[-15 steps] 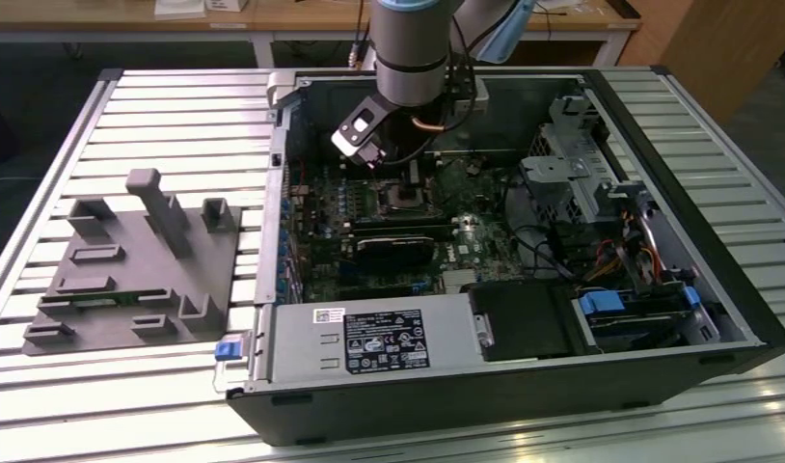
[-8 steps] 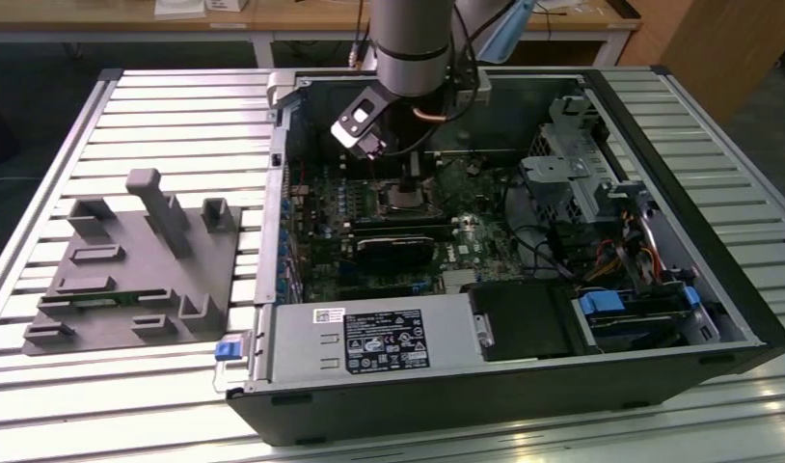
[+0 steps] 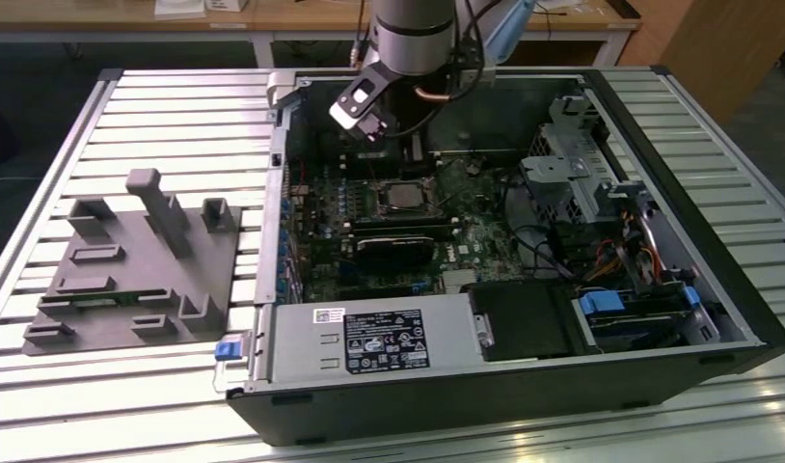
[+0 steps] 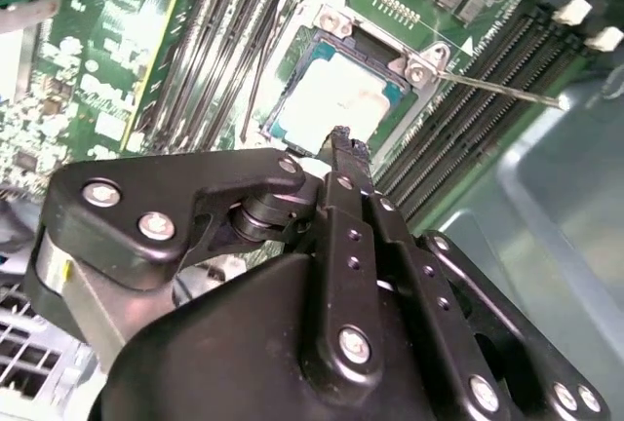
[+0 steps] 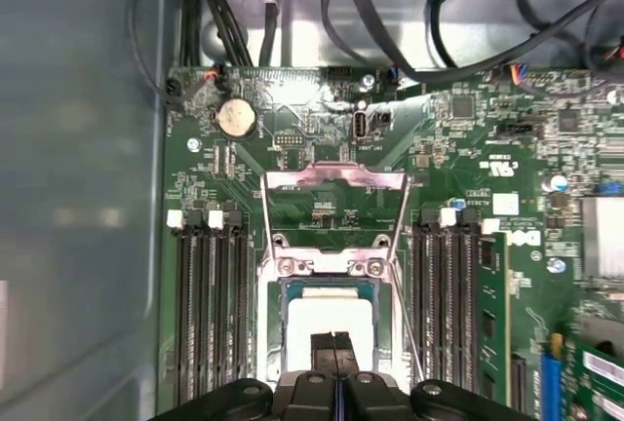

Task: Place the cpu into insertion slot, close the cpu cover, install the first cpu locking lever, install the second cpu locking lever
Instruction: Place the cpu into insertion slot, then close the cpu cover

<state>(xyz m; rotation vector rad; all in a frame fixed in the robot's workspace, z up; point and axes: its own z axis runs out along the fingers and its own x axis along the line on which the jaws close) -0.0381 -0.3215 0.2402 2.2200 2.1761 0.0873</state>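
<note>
The cpu, pale silver on top, lies in the insertion slot on the green board. In the second wrist view the cpu sits just beyond my fingertips. The cpu cover, a thin metal frame, stands swung open behind the slot, with the board visible through its window. A thin wire lever sticks out sideways from the slot's corner. My gripper is shut with nothing between its fingers, its tips over the cpu's near edge. The exterior view has the gripper hanging above the slot inside the open case.
Memory slots flank the socket on both sides. Black cables hang over the board's far edge. A long black card, a labelled power supply and drive bays fill the case. On the exterior view's left stands a grey fixture.
</note>
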